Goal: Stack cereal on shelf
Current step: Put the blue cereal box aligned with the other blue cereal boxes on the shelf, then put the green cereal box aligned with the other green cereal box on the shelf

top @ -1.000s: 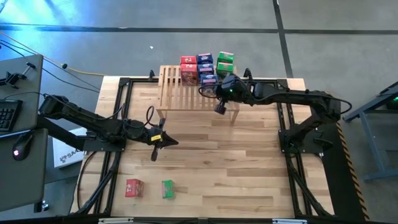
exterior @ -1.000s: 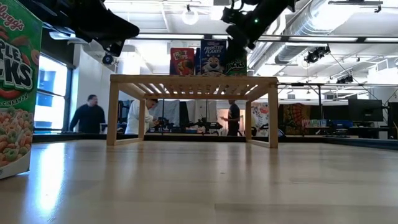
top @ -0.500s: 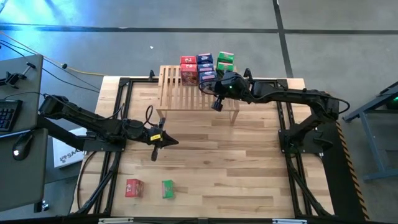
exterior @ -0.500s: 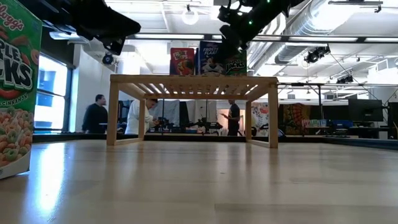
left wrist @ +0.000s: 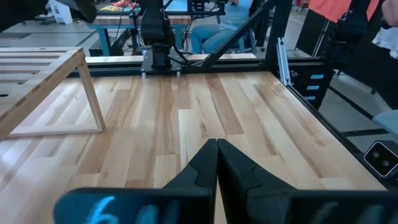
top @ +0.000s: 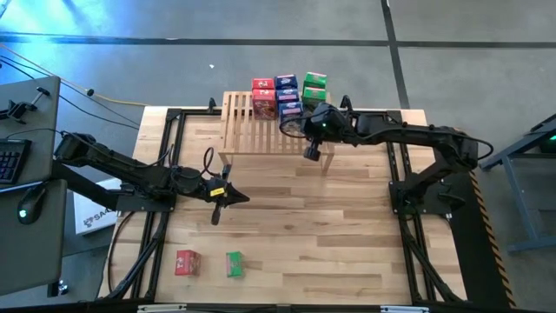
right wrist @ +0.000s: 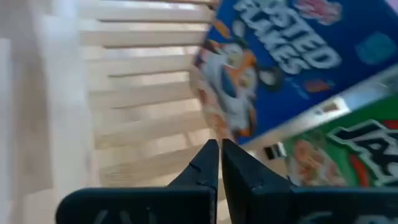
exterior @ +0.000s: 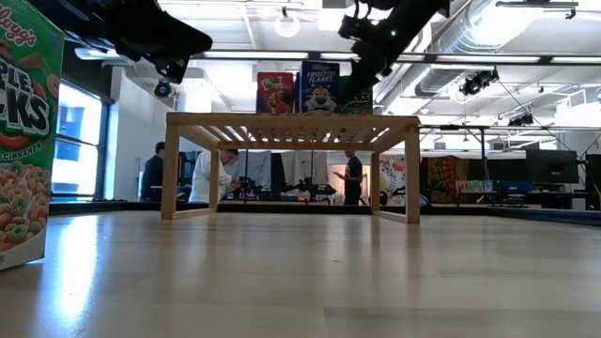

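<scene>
The cereal boxes divide into two groups. Most stand on the shelf, clustered at its far edge towards the right end: red boxes, blue boxes and green boxes, packed side by side and touching. In the low view a red box and a blue frosted flakes box stand upright on the slatted top. Two further boxes lie on the tabletop near its front left corner, well apart from the shelf: a red box on the table and a green box on the table just beside it, with a small gap between. The low camera also shows a large green-and-red box front at its left edge, very close to the lens.

The right gripper is over the right end of the shelf, just in front of the stacked boxes. Its fingers are pressed together and hold nothing; its wrist view looks onto the slats, a blue box and a green box.

The left gripper hangs over the left-centre of the tabletop, between shelf and the two loose boxes. Its fingers are closed tip to tip and empty.

People show in the room beyond the table.
</scene>
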### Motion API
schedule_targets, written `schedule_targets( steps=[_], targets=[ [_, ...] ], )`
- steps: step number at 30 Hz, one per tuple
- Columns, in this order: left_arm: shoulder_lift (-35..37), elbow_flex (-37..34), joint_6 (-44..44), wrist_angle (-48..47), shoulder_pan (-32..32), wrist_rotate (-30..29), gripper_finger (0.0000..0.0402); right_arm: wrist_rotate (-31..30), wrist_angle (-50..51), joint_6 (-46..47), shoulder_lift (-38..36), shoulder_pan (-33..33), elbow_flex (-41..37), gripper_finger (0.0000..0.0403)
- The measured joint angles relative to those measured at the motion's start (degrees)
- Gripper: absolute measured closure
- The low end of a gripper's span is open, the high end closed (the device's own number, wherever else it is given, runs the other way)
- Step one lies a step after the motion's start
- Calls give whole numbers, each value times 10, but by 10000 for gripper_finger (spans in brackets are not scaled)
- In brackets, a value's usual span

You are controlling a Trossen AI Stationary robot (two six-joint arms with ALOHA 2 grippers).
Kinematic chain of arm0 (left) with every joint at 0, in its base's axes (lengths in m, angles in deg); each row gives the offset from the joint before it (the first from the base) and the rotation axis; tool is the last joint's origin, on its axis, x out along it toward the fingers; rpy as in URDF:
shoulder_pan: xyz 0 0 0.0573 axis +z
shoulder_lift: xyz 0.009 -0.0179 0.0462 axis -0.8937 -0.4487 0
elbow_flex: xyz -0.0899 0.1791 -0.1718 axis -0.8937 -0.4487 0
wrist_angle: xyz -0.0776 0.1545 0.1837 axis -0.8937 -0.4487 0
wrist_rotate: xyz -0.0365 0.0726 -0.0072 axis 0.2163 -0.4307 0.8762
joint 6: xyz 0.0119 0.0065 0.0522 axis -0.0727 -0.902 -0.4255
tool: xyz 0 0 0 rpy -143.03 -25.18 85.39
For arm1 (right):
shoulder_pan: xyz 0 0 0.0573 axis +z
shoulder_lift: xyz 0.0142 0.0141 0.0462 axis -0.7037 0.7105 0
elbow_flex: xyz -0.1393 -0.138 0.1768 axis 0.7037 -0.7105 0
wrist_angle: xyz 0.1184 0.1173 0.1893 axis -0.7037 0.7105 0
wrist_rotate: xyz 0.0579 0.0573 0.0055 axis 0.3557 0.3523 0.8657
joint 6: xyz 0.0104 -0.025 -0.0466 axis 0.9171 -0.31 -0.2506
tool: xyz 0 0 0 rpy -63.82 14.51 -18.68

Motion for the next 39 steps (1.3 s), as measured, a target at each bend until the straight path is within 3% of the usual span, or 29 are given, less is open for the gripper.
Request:
schedule_targets(
  steps=[12, 31, 39],
  targets=[
    [0, 0, -4, -1, 0, 0, 401, -13, -68, -16, 42, 0, 0, 402],
    [0, 0, -4, -1, 0, 0, 401, 3, -177, -36, 45, 0, 0, 402],
    [0, 2, -45, -6, -11, 7, 401, 23, -120, -59, -21, 88, -19, 403]
  ],
)
